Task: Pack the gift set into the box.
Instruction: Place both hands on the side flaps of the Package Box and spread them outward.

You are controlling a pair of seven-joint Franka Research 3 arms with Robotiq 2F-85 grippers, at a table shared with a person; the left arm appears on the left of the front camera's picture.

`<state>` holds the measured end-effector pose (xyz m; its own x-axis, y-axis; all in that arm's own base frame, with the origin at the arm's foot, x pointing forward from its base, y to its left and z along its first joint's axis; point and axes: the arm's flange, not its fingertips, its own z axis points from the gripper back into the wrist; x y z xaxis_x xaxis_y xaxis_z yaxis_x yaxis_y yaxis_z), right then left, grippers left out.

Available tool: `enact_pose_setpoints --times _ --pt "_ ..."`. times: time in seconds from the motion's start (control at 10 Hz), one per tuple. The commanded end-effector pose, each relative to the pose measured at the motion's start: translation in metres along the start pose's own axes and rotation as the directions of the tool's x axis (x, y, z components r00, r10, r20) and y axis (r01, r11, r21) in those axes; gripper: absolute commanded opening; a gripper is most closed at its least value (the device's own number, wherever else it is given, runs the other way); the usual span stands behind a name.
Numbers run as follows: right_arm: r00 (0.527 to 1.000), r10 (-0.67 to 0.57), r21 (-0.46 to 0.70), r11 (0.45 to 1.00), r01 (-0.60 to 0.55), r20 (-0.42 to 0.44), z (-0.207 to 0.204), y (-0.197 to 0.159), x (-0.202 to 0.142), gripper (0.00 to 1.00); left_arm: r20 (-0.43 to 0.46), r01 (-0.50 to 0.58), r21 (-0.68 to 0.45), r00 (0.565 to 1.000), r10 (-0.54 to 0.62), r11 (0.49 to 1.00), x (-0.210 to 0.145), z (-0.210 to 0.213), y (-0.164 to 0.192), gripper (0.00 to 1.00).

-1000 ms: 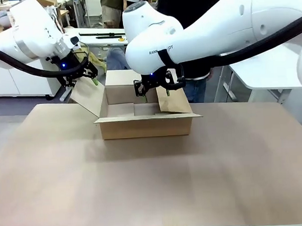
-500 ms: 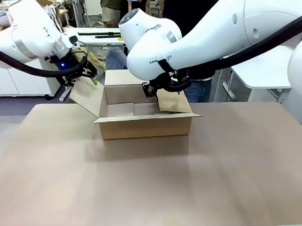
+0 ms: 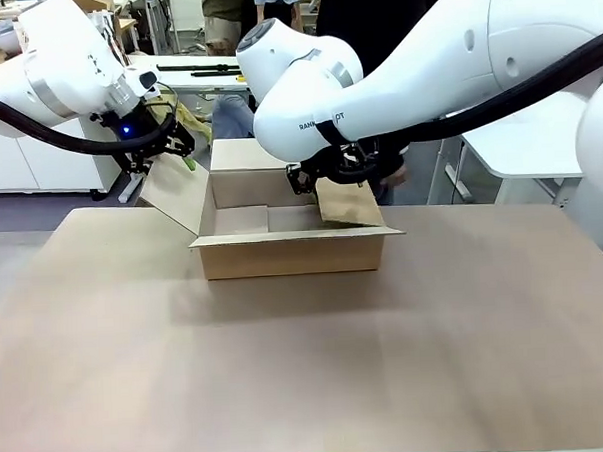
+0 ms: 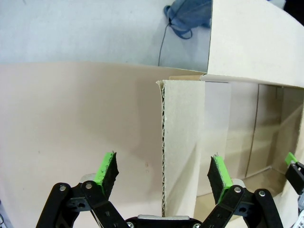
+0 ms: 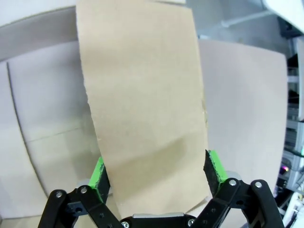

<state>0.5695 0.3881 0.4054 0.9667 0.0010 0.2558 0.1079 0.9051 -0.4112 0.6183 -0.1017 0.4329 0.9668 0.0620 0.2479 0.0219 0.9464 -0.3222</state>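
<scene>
**A:** What has just changed?

**B:** The right gripper (image 3: 324, 175) has shifted a little and turned at the right flap (image 3: 349, 206). A second ago its fingers were already at that flap. A person's hand (image 3: 395, 172) has also come in behind that arm, at the far side.

**A:** Is it clamping the flap?

**B:** Not that I can see. In the right wrist view the jaws stand wide and the flap runs up between the green pads (image 5: 97, 176). I cannot tell whether they touch its edges.

**A:** And the other one?

**B:** The left gripper (image 4: 164, 164) hasn't moved. It is spread wide on either side of the left flap (image 4: 183, 156), its pads are clear of the card, and it holds nothing.

**A:** What does that mean for the job?

**B:** I'd say both arms are set to keep the side flaps out of the way so the mouth stays open. The box stands at the far middle of the table (image 3: 288, 377). Its floor is bare where it shows, so the gift set isn't packed yet.

**A:** Count it up.

**B:** One box. Four flaps: left, right, the far one upright, and the near one seemingly folded outward. Two grippers, both with nothing in their grasp. One person's hand.
</scene>
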Motion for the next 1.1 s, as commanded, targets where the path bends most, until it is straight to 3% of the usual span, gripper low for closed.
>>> enact_pose_setpoints --times 0.0,0.6,0.9,1.0 --pt "0.996 -0.058 -0.069 0.996 0.062 0.063 0.015 -0.018 -0.003 1.00 0.000 -0.012 0.014 1.000 0.012 1.000 0.000 0.000 0.000 1.00" --pt "0.991 -0.130 -0.063 0.989 0.131 0.014 0.026 -0.082 0.001 1.00 0.000 -0.012 0.014 1.000 0.012 1.000 0.000 0.000 0.000 1.00" --pt "0.974 -0.226 -0.086 0.971 0.225 0.003 0.034 -0.117 -0.012 1.00 0.000 -0.012 0.014 1.000 0.012 1.000 0.000 0.000 0.000 1.00" --pt "0.991 -0.127 0.019 0.992 0.128 -0.044 0.035 -0.114 -0.016 1.00 0.000 -0.012 0.014 1.000 0.012 1.000 0.000 0.000 0.000 1.00"
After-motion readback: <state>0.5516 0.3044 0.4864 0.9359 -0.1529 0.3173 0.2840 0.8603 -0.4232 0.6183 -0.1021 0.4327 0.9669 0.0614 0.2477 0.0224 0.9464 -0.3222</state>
